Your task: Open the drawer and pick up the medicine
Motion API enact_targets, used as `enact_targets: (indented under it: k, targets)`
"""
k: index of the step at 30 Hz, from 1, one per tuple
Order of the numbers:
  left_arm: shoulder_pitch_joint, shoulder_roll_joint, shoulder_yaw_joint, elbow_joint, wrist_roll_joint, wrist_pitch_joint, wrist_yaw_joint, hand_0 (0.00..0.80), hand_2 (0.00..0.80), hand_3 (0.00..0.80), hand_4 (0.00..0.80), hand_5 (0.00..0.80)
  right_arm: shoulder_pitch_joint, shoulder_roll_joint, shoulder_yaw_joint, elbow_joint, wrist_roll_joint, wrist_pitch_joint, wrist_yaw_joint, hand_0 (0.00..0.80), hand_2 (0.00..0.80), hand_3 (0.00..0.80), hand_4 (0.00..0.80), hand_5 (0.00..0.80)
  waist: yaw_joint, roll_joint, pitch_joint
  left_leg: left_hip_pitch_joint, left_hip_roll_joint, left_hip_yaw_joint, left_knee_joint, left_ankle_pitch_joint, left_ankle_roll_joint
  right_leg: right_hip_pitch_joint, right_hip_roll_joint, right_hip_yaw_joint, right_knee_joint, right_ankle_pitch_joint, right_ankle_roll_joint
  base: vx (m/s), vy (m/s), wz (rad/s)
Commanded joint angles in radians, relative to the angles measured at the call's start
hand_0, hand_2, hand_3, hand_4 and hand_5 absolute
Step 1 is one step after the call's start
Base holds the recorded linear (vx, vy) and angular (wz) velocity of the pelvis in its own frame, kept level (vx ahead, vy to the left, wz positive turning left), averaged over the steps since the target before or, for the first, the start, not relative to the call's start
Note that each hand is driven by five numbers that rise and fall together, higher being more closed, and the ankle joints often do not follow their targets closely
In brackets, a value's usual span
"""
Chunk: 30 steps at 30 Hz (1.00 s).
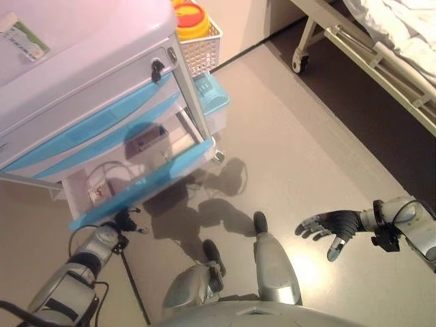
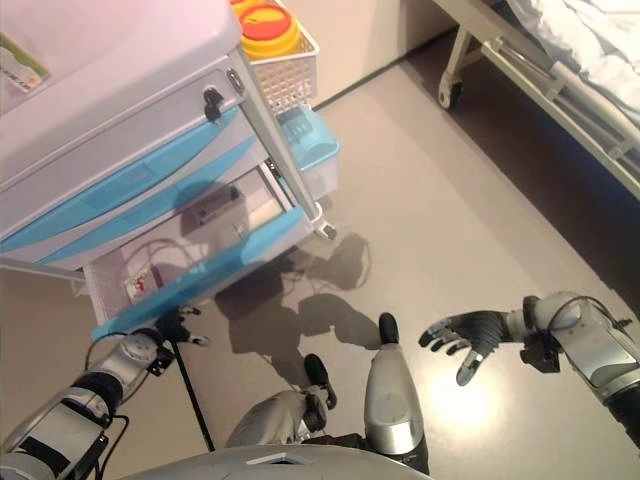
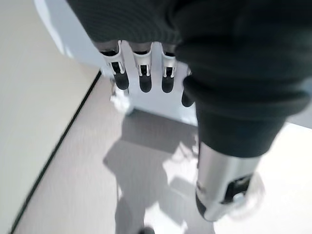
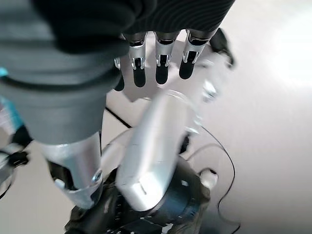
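The bottom drawer [image 1: 146, 178] is standing pulled out, a small box of medicine [image 1: 97, 193] lying near its left end. The left hand [image 1: 125, 221] is being held under its front, fingers relaxed; the right hand [image 1: 329, 227] is hanging open, empty. Reaching from below could be blocked by the drawer front

The cart's bottom drawer [image 1: 139, 180] stands pulled open, the left robot hand [image 1: 126, 221] just below its blue front; the right robot hand [image 1: 330, 228] hangs spread above the floor [image 1: 306, 136].

Open access from above into the pulled-out blue-fronted drawer [image 1: 139, 191] of the white medical cart [image 1: 82, 61], bare grey floor [image 1: 293, 157] alongside, white-framed bed [image 1: 381, 61] well apart.
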Motion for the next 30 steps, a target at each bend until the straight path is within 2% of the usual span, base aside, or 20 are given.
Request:
enact_targets:
  k: [1,11,20,23,26,30]
  targets:
    - [-0.048,0.1,0.091,0.059,-0.069,-0.031,0.052,0.0,0.0,0.0,0.0,0.0,0.028,0.038,-0.007,0.011,0.076,-0.074,-0.034,0.0,0.0,0.0,0.0,0.0,-0.009,-0.019,-0.013,-0.124,-0.006,-0.032,0.203,-0.135,-0.007,-0.033,-0.03,-0.014,0.193,-0.173,0.036,-0.052,0.092,-0.06]
    - [-0.207,0.227,0.137,0.163,-0.18,-0.029,0.024,0.0,0.0,0.0,0.0,0.0,0.035,0.077,0.018,0.123,0.169,-0.16,-0.112,0.0,0.0,0.0,0.0,0.0,-0.024,-0.051,0.039,-0.21,0.014,-0.008,0.283,-0.149,-0.001,-0.104,-0.02,0.012,0.209,-0.153,0.034,-0.066,0.051,-0.07]
    - [-0.351,0.298,0.109,0.223,-0.234,0.0,0.026,0.0,0.0,0.0,0.0,0.0,0.013,0.109,0.065,0.156,0.219,-0.2,-0.181,0.0,0.0,0.0,0.0,0.0,-0.013,-0.082,0.064,-0.293,0.03,-0.006,0.321,-0.14,0.004,-0.175,-0.008,0.017,0.222,-0.131,0.038,-0.067,-0.021,0.01]
    - [-0.364,0.302,0.112,0.211,-0.258,0.01,-0.004,0.0,0.0,0.0,0.0,0.0,0.015,0.125,0.072,0.153,0.22,-0.208,-0.203,0.0,0.0,0.0,0.0,0.0,-0.005,-0.085,0.064,-0.303,0.028,-0.014,0.323,-0.142,0.007,-0.185,-0.006,0.015,0.229,-0.125,0.042,-0.023,-0.053,0.02]
    - [-0.35,0.286,0.115,0.176,-0.312,0.008,-0.084,0.0,0.0,0.0,0.0,0.0,0.01,0.144,0.074,0.154,0.216,-0.223,-0.233,0.0,0.0,0.0,0.0,0.0,0.005,-0.089,0.064,-0.306,0.023,-0.024,0.317,-0.141,0.009,-0.184,-0.004,0.01,0.225,-0.119,0.046,-0.034,-0.078,0.01]
    - [-0.249,0.207,0.136,0.043,-0.381,0.01,-0.24,0.0,0.0,0.0,0.0,0.0,0.008,0.181,0.047,0.163,0.2,-0.231,-0.314,0.0,0.0,0.0,0.0,0.0,0.024,-0.087,0.064,-0.292,0.017,-0.032,0.303,-0.138,0.009,-0.164,-0.005,-0.009,0.214,-0.116,0.048,-0.042,-0.081,0.06]
